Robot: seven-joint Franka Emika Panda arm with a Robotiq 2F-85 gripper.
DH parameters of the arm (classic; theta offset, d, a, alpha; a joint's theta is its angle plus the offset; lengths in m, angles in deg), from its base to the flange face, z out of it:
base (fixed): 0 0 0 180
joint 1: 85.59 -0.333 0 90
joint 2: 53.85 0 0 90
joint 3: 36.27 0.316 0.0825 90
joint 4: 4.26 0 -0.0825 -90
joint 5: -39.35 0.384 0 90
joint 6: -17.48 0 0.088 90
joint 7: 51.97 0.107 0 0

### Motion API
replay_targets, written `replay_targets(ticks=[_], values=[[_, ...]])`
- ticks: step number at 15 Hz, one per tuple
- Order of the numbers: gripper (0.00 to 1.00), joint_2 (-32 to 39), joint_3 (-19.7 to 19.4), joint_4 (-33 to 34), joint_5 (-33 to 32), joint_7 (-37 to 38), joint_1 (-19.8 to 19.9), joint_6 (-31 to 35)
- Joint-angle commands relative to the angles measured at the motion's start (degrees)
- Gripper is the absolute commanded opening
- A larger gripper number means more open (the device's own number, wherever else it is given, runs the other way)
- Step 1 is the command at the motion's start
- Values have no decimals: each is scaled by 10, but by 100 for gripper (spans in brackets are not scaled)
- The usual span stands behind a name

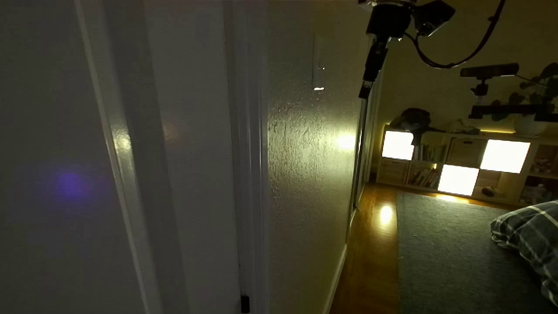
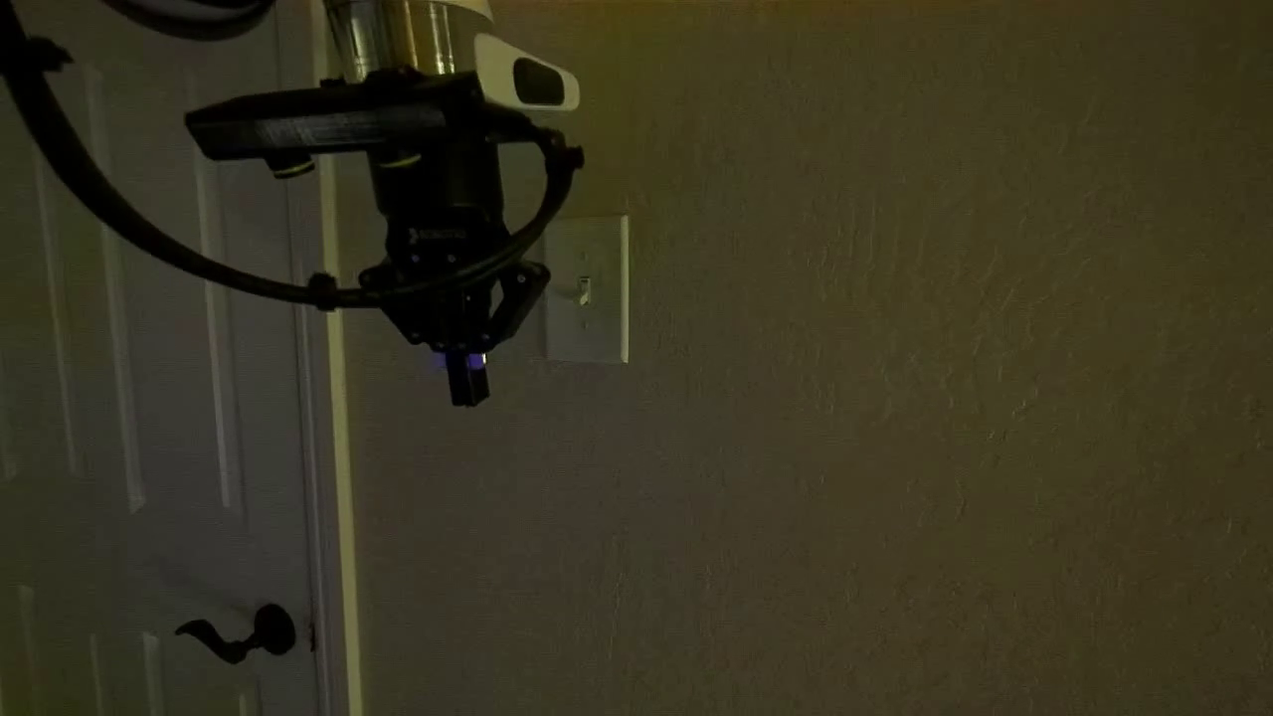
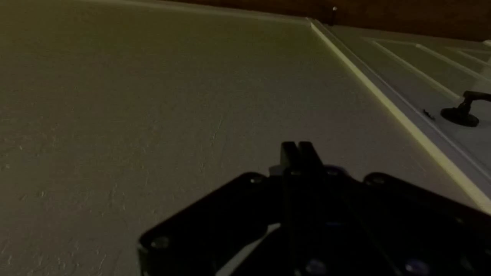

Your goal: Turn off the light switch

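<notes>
- Dim, rough-textured wall [image 2: 895, 428] stands behind the Robotiq gripper [image 2: 469, 402], which points downward in both exterior views.
- Gripper fingers [image 2: 459, 383]: pressed together, their tips side by side in the wrist view.
- Above the fingers: a flat black wrist camera [image 2: 318, 124], jutting sideways from the gripper body.
- Around the gripper: a black cable [image 2: 149, 234], sweeping across its front and up its side.
- To the tool's right in an exterior view: the light switch [image 2: 589, 303], a pale rectangular plate on the wall. The gripper's linkage overlaps its left edge, and the fingertips show lower than its bottom edge.
- To the tool's left in an exterior view: the same plate as a narrow strip [image 1: 319, 65], wall showing between the two.
- Its toggle lever [image 2: 585, 289]: whether up or down, I cannot tell.
- Farther left of the tool in an exterior view: a pale door casing [image 2: 341, 497], then a paneled door [image 2: 90, 398] with a dark lever handle [image 2: 272, 629], well below the fingertips.
- Well beyond the tool, low and to its right in an exterior view: a cube shelf [image 1: 513, 185] with three glowing squares, wood floor [image 1: 377, 261], gray rug [image 1: 453, 253] and plaid bedding [image 1: 529, 235].
</notes>
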Motion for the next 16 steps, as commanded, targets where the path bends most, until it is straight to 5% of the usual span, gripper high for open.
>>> replay_targets(ticks=[1,2,3,4,7,12,13,16], values=[[6,-15,0,4,-14,45,0,-65],[31,-15,1,7,-12,50,-1,-78],[33,-1,1,8,-2,24,1,-47],[13,0,1,9,-2,25,1,-50],[31,2,2,9,-2,25,1,-49],[33,2,2,9,-2,25,1,-49],[58,2,2,9,-1,24,1,-49],[69,5,2,9,-2,24,1,-49]])
